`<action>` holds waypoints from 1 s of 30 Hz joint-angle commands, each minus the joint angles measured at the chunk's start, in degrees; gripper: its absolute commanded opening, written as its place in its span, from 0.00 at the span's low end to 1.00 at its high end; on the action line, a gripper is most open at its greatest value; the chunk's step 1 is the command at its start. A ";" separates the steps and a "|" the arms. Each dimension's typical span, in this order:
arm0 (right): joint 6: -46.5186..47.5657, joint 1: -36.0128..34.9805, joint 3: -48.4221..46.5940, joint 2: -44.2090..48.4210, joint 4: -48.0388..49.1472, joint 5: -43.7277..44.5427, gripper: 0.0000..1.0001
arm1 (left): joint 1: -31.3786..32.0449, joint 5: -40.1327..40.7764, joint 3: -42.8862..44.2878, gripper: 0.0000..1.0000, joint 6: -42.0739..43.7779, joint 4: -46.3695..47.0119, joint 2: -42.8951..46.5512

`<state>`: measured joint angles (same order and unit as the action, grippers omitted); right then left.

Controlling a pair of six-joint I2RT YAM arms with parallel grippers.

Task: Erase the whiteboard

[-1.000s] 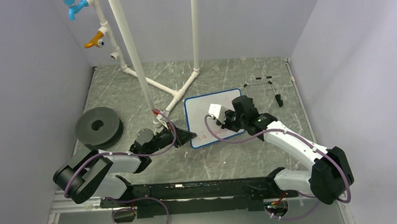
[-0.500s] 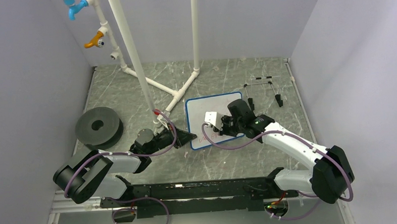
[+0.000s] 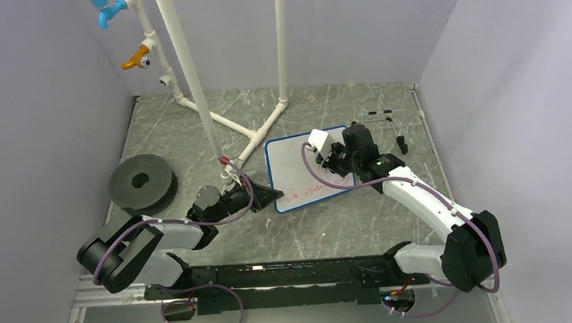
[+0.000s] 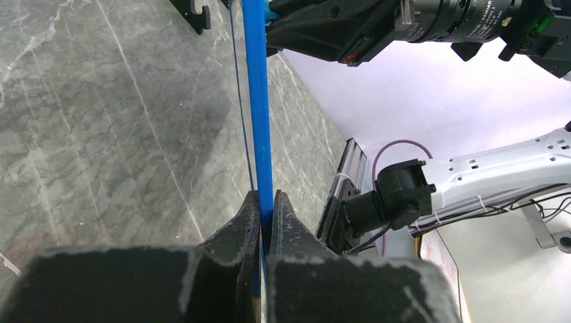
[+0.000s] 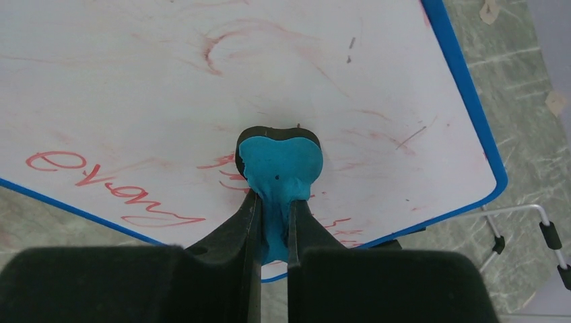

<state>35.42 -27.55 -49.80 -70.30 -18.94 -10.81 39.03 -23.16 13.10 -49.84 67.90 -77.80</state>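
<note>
Whiteboard (image 3: 291, 168): one white rectangle with a thin blue rim, rounded corners and smeared red script, at 3 o'clock of the middle of the marbled table (image 3: 194, 136).
Left gripper (image 4: 267, 202): one, pinched on the rim at the board's 8 o'clock.
Right gripper (image 5: 273, 202): one, clamped on one soft blue eraser (image 5: 279, 165) at the board's 2 o'clock.

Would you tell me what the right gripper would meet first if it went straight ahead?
The whiteboard: the right gripper points its blue eraser at the board's face, and the eraser seems to touch it.
</note>
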 commanded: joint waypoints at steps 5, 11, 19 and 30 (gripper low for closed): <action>9.77 -3.99 3.03 2.77 -8.95 -13.15 0.00 | 0.76 -4.61 1.78 0.00 0.19 12.03 2.08; 5.67 -4.49 2.19 2.84 -4.78 -7.18 0.00 | 0.75 -4.82 2.17 0.00 -0.44 13.03 1.17; -0.01 4.10 -0.46 0.10 0.00 -1.69 0.00 | 0.71 -5.05 1.73 0.00 0.05 11.95 2.34; 10.00 -8.06 4.40 2.69 -9.52 -11.18 0.00 | 0.58 -5.11 2.23 0.00 -0.75 14.44 0.32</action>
<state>41.98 -31.29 -46.06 -68.42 -24.60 -16.88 39.09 -24.80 13.10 -49.87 66.81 -77.97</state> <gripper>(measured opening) 0.118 0.040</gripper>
